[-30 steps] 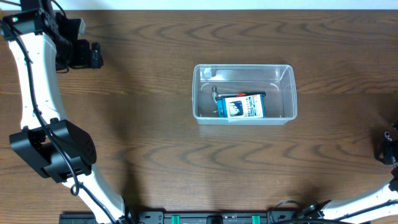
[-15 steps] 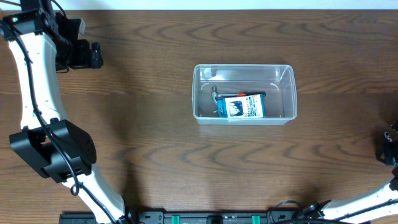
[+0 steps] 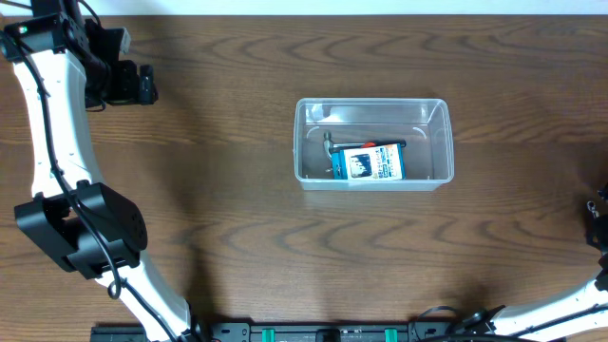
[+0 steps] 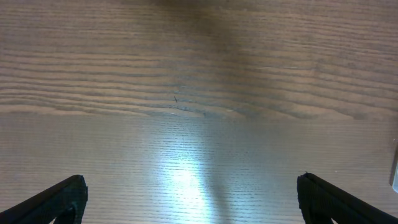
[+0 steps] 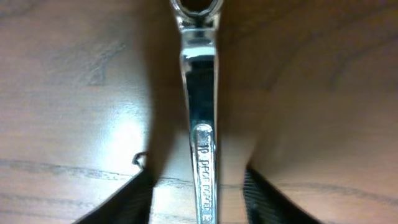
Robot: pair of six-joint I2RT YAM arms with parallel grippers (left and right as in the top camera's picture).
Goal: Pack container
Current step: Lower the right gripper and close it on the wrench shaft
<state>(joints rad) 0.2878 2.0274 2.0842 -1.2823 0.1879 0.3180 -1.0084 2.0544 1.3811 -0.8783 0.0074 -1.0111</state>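
Observation:
The clear container stands at the table's middle. Inside it a blue-and-white card pack lies over a metal tool. A shiny metal wrench lies on the wood in the right wrist view, running lengthwise between the fingers of my right gripper. A gap shows on each side of the wrench, so the jaws straddle it without touching. In the overhead view that gripper is only a sliver at the right edge, and only the wrench's shiny ring end shows there. My left gripper is wide open over bare wood at the far left.
The left arm's white links run down the left side of the table. The table's far edge borders a pale strip at the top. Dark wood stretches between the container and both grippers.
In the overhead view my right gripper has slipped slightly further toward the right edge. The container, its contents and the left arm have not moved.

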